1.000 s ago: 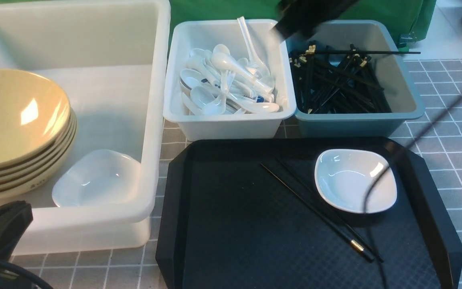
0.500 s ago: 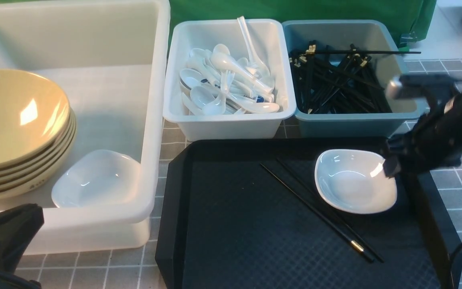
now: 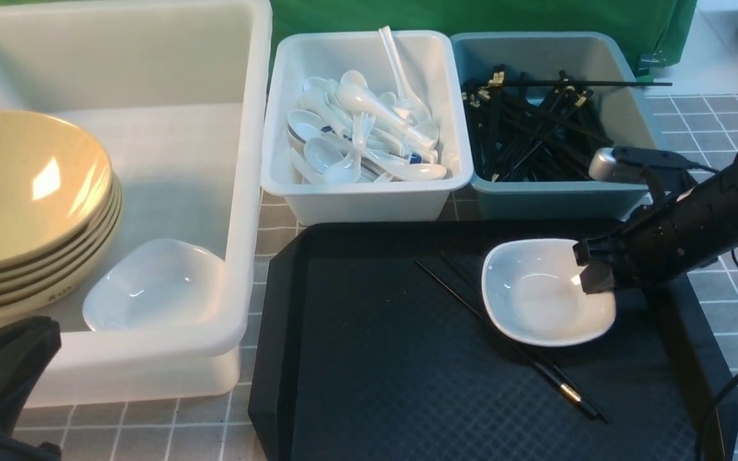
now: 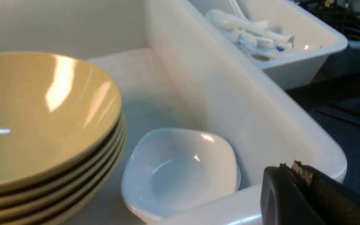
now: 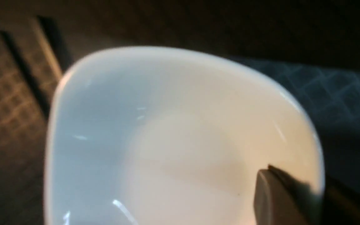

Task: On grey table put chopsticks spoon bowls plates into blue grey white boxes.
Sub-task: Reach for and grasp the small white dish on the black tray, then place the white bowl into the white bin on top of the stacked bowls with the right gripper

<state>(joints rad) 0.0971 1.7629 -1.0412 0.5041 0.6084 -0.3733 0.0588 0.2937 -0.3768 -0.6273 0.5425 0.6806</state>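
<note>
A small white plate (image 3: 535,301) sits on the black tray (image 3: 375,384), partly over a pair of black chopsticks (image 3: 566,389). My right gripper (image 3: 590,274) is closing on the plate's right rim, one finger inside the dish (image 5: 270,190) and the other outside it. In the right wrist view the plate (image 5: 167,140) fills the picture. My left gripper (image 4: 292,167) is shut and empty, raised by the near wall of the big white tub (image 3: 247,192). The tub holds stacked tan bowls (image 3: 23,192) and another white plate (image 3: 151,285).
A white bin (image 3: 369,200) full of white spoons (image 3: 369,128) and a blue-grey bin (image 3: 555,200) full of black chopsticks (image 3: 535,134) stand behind the tray. The grey gridded table (image 3: 728,192) shows to the right. A black cable (image 3: 728,390) hangs at the tray's right edge.
My right arm swung down from above the bins to the plate, and its jaws are closing on the rim. The plate shifted left over the chopsticks. The left gripper barely moved.
</note>
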